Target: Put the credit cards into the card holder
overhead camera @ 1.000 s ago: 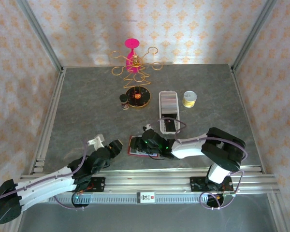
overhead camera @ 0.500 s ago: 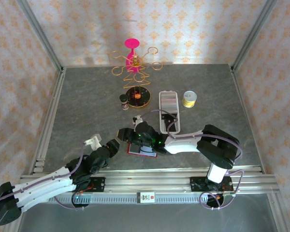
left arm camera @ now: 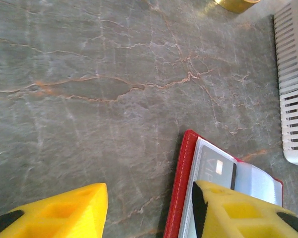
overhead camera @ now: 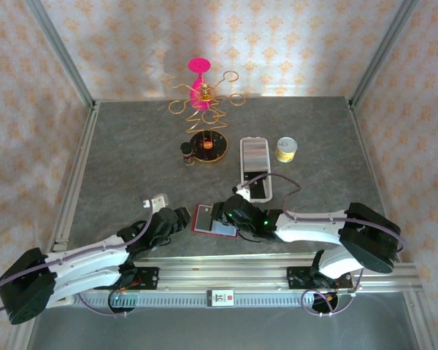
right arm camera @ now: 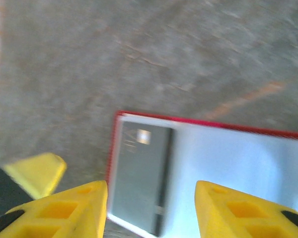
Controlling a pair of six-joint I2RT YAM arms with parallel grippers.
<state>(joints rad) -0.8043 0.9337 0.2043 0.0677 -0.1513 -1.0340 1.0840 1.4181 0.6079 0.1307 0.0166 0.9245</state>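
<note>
The red card holder [overhead camera: 204, 216] lies open on the grey table near the front. A dark card with a small chip [right arm camera: 139, 173] sits under its clear pocket, next to a pale bluish page [right arm camera: 238, 158]. My left gripper [left arm camera: 149, 210] is open at the holder's left edge [left arm camera: 181, 183]; its right finger [left arm camera: 238, 210] is over the pocket with the dark card [left arm camera: 216, 168], and its left finger is over bare table. My right gripper [right arm camera: 150, 210] is open just above the holder, with nothing between its fingers. From above, the left gripper [overhead camera: 181, 216] and right gripper [overhead camera: 223, 214] flank the holder.
A long white perforated tray [overhead camera: 255, 166] lies behind the holder. A yellow can stands to its right. A gold wire stand with a round dark base [overhead camera: 208, 144], a pink object behind it and a small jar [overhead camera: 187, 152] stand at the back. An aluminium rail [overhead camera: 219, 268] runs along the front edge.
The left gripper has moved right up to the holder's left edge, and its jaws have narrowed a little. The right gripper swung left over the holder, then came back over its right side.
</note>
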